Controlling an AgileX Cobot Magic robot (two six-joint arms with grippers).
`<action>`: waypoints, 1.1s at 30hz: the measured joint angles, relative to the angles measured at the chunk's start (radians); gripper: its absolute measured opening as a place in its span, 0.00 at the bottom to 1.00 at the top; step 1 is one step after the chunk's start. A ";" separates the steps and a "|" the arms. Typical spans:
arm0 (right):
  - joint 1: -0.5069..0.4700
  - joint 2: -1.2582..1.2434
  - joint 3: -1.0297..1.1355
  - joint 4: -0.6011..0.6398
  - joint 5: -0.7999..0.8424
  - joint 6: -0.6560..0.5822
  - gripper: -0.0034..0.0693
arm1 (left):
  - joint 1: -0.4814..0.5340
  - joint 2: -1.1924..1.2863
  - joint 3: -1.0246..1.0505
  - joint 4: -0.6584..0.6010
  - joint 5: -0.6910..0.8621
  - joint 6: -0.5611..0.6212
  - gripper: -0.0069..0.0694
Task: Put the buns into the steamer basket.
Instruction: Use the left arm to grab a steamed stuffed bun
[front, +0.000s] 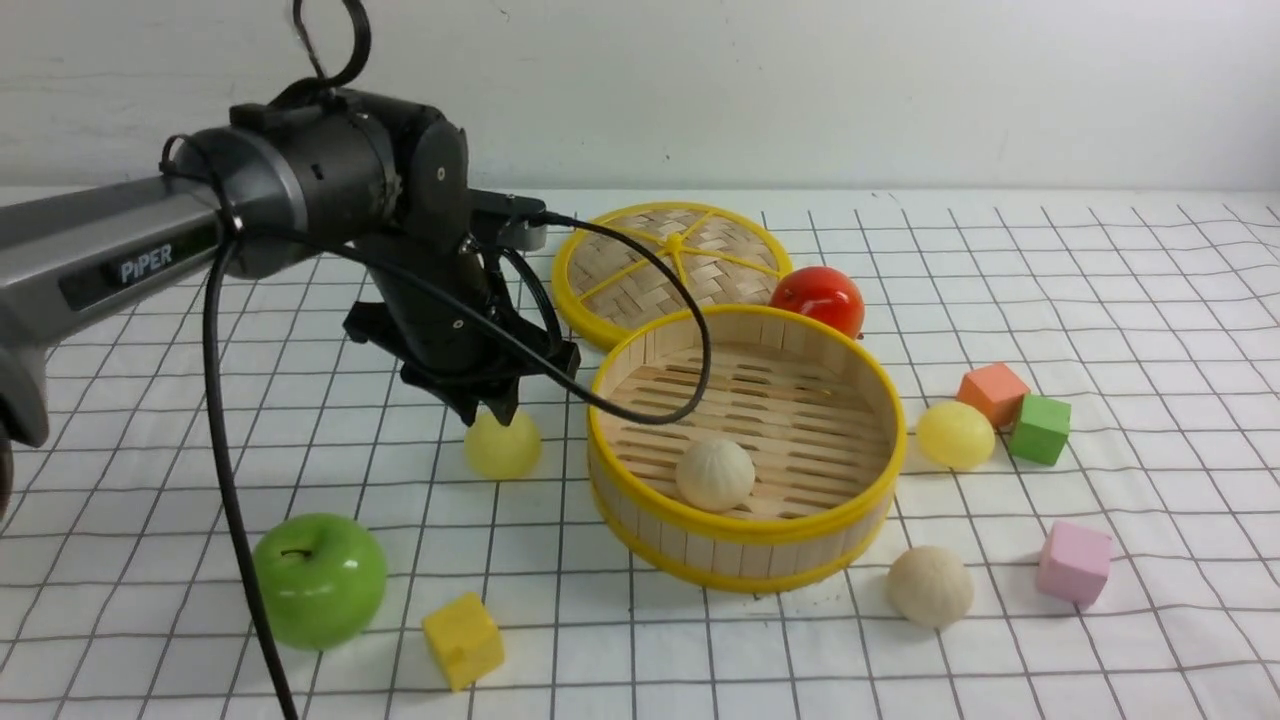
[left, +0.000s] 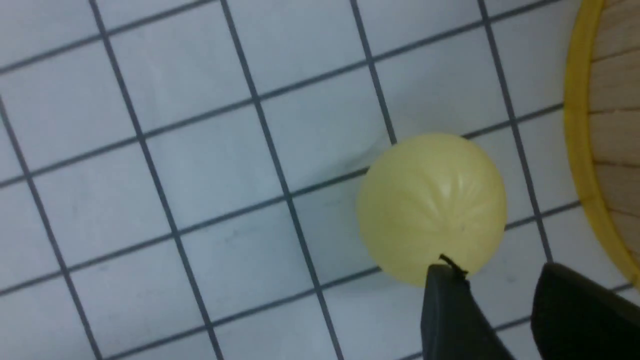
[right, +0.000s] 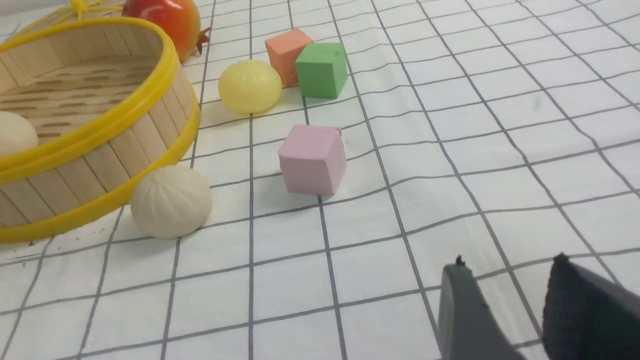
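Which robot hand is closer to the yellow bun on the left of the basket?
Left. The left gripper hangs just above that yellow bun, almost touching. The right gripper is on the other side of the steamer basket, over the checked cloth.

Buns (front: 502, 446) pale yellow, beige-white; steamer basket (front: 740, 550) yellow-rimmed; tablecloth (front: 1100, 300) white, dark grid.

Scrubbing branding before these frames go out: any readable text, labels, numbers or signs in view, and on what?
"PiPER": white letters on a dark strip on the side of the left arm, front view.
No other words, numbers or signs show in any of the three views.
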 joint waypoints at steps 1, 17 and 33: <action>0.000 0.000 0.000 0.000 0.000 0.000 0.38 | 0.000 0.002 0.000 0.000 -0.002 0.001 0.43; 0.000 0.000 0.000 0.000 0.000 0.000 0.38 | 0.001 0.106 0.000 0.049 -0.138 0.007 0.49; 0.000 0.000 0.000 0.000 0.000 0.000 0.38 | -0.010 0.025 -0.051 0.057 0.055 -0.034 0.07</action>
